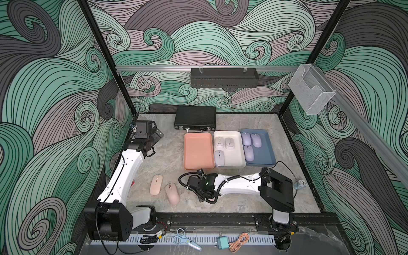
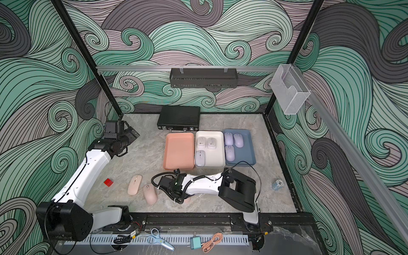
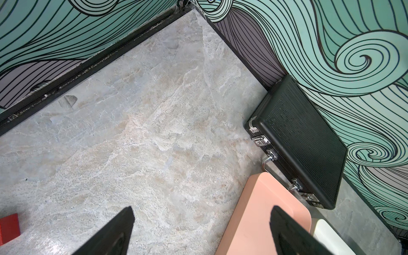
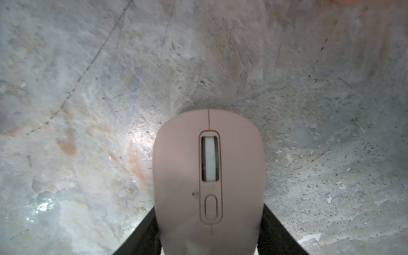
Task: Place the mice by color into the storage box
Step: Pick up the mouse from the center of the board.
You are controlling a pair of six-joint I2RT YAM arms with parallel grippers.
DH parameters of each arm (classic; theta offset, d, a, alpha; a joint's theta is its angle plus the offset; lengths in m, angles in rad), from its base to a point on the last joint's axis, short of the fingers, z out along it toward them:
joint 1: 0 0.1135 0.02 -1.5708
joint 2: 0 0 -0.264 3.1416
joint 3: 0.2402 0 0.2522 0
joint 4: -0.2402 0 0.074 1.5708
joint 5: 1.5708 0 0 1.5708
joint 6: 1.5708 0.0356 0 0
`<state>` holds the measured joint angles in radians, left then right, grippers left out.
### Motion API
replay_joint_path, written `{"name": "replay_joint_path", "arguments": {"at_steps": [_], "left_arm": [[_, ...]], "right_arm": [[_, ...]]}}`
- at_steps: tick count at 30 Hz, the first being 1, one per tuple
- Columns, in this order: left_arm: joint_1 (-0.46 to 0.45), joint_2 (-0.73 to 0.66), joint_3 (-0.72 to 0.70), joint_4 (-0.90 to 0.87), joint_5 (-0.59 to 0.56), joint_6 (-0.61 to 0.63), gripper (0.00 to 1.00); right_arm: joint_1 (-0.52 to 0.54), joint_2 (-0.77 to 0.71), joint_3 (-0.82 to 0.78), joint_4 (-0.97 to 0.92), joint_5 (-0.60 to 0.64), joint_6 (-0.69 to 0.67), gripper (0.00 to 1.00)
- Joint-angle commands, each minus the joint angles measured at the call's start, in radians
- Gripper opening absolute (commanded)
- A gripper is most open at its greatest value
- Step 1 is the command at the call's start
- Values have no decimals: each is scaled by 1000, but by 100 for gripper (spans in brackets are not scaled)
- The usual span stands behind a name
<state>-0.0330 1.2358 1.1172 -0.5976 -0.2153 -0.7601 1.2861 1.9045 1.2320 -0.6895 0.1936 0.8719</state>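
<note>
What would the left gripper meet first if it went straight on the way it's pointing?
Most likely the bare tabletop: the left gripper, open, angles down at plain surface. The salmon tray sits off to one side and the black case beyond, though depth is unclear.

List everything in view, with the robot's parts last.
pink mice: three, pastel pink; two on the table, one held
whitish mice: two, whitish; in the white tray
purple mice: four, lavender; three in the blue tray, one in the white tray
pink tray: one, salmon; empty, beside the white tray
briefcase: one, black; behind the trays
red block: one, red; table
small bluish object: one, blue-white; table
wall rack: one, black; back wall
clear bin: one, transparent; side rail
scissors, plug, cable: one each; blue, teal, orange; front ledge
left gripper: one, black; open, empty, above the table
right gripper: one, black; closed on a pink mouse
</note>
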Motion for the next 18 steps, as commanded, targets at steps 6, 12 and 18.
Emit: {"name": "replay_joint_path", "arguments": {"at_steps": [6,12,18], "left_arm": [[8,9,39,-5,12,8,95],[8,8,38,-5,11,8,95],[8,14,37,6,39,21,94]], "right_arm": [[-11,57,-20,15,-2,13,64],[-10,-3,2,-15,29,-9,53],[-16,-69,79,-94,83,-33,53]]}}
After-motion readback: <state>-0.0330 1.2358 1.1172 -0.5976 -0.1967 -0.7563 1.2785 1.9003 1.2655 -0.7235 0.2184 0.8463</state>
